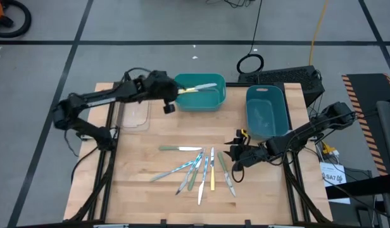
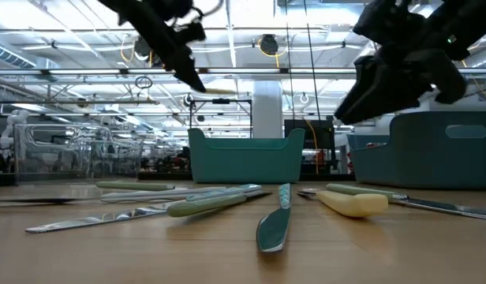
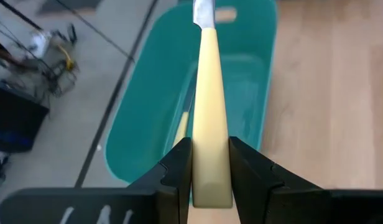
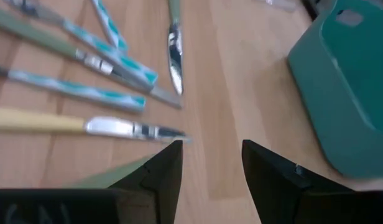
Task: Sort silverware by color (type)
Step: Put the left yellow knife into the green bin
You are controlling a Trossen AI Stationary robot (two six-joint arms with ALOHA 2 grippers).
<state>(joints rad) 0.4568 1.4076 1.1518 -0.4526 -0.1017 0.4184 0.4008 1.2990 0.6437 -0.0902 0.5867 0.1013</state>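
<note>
The yellow-handled utensil [image 3: 210,118] is clamped between the fingers of the left gripper [image 3: 210,177], and its metal end is cut off at the edge of the left wrist view, so its type cannot be told. It hangs above the teal bin [image 1: 204,99], which stands at about 12 o'clock on the wooden table [image 1: 144,190]; another yellow piece lies inside that bin, partly hidden under the held one. The rest of the silverware [image 1: 198,168] lies in a loose fan near the table's centre, toward 6 o'clock, with yellow, pale green and light blue handles; some overlap, so an exact count is hard. The right gripper [image 4: 210,163] hovers just at 3 o'clock of this group with its fingers apart and nothing between them. A blue bin [image 1: 266,113] stands at about 2 o'clock, and a clear tray [image 1: 134,116] at about 10 o'clock. Behind the table the low view shows a large hall with ceiling lights and racks.
</note>
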